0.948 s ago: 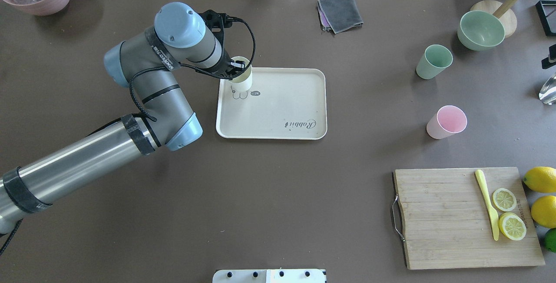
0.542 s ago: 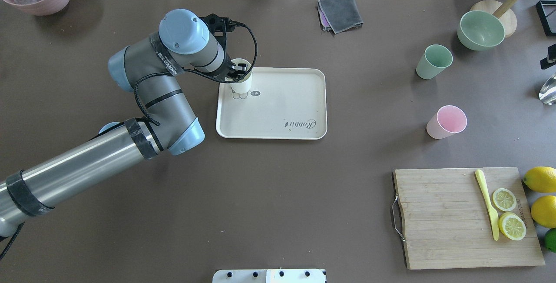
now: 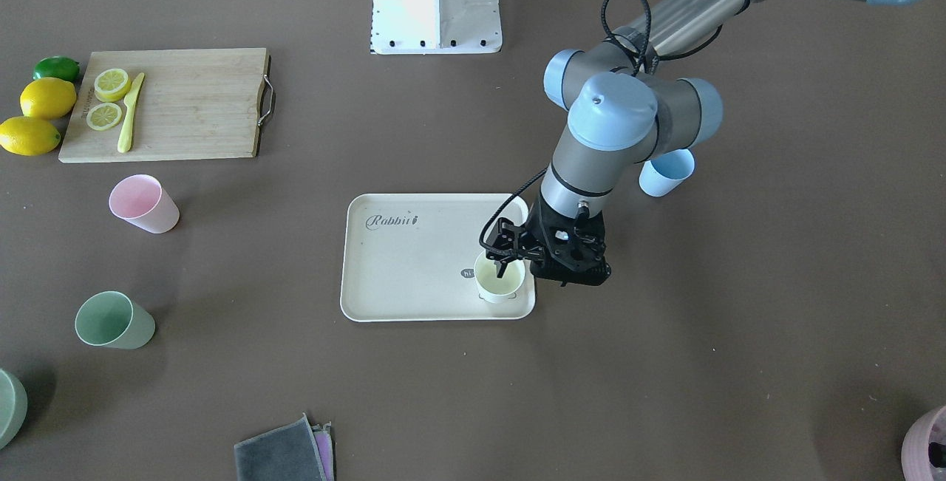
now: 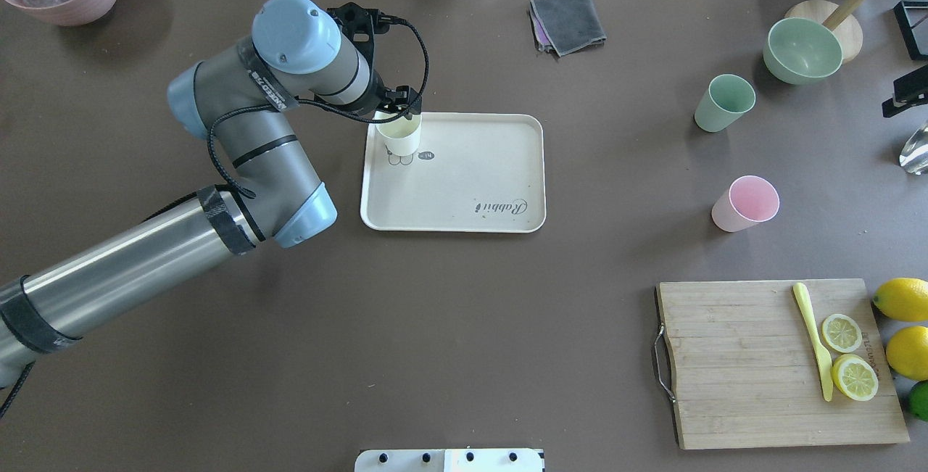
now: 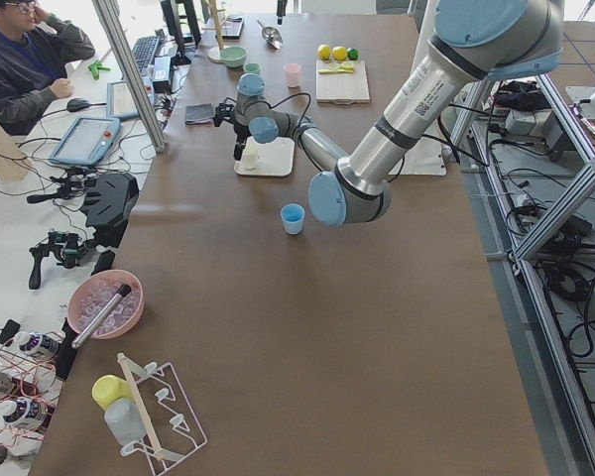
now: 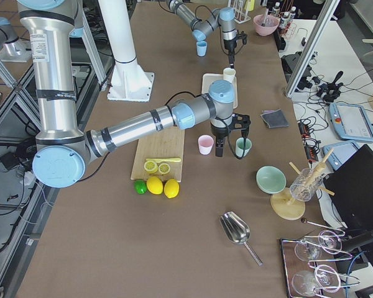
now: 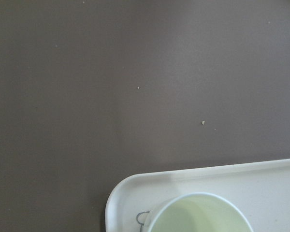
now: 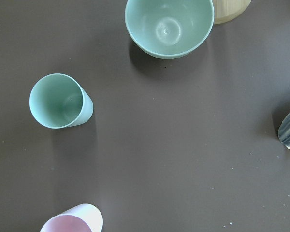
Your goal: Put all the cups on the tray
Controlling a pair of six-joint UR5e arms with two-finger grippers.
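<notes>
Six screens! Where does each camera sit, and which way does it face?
Front-facing: across the table, looking steeply down; left arm enters top right, end effector at the cream cup.
Overhead: behind the robot, looking down; left arm enters left.
Exterior left: table's end; left arm near.
Exterior right: opposite end; right arm near, by the green cup.
Left wrist: down onto cream cup; no body.
Right wrist: down onto green cup; no body.
Shared: front-facing and overhead both show the tray.

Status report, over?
Left gripper at cream-yellow tumbler standing on beige rectangular tray, grip unclear. Right gripper near sage-green tumbler, state unclear. Pink tumbler, blue tumbler off tray.
</notes>
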